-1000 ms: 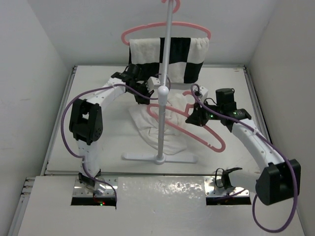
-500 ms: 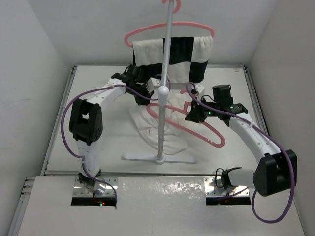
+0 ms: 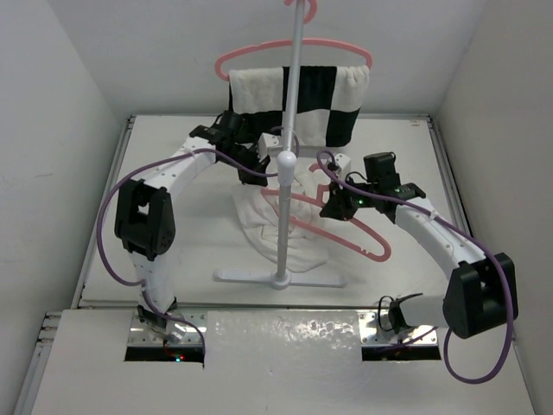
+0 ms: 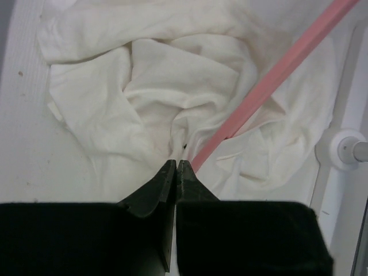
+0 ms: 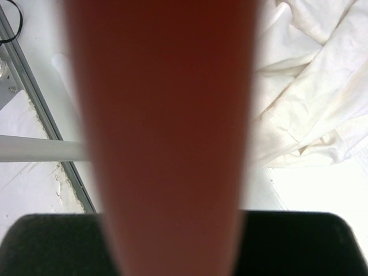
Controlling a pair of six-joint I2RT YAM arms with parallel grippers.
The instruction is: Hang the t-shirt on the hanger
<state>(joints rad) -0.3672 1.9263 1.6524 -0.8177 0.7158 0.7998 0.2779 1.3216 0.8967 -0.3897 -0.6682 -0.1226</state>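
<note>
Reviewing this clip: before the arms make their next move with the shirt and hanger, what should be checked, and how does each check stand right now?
1. Hold of the left gripper on the t-shirt: ok, shut with a fold pinched at its tips.
2. Hold of the right gripper on the hanger: ok, shut on it.
3. Hanger arm inside the shirt: cannot tell; its end can't be made out clearly beside the left fingertips.
4. Shirt opened out: not ok, it lies crumpled in a heap.
5. Room between the hanger and the stand pole: cannot tell; they overlap in the top view.
</note>
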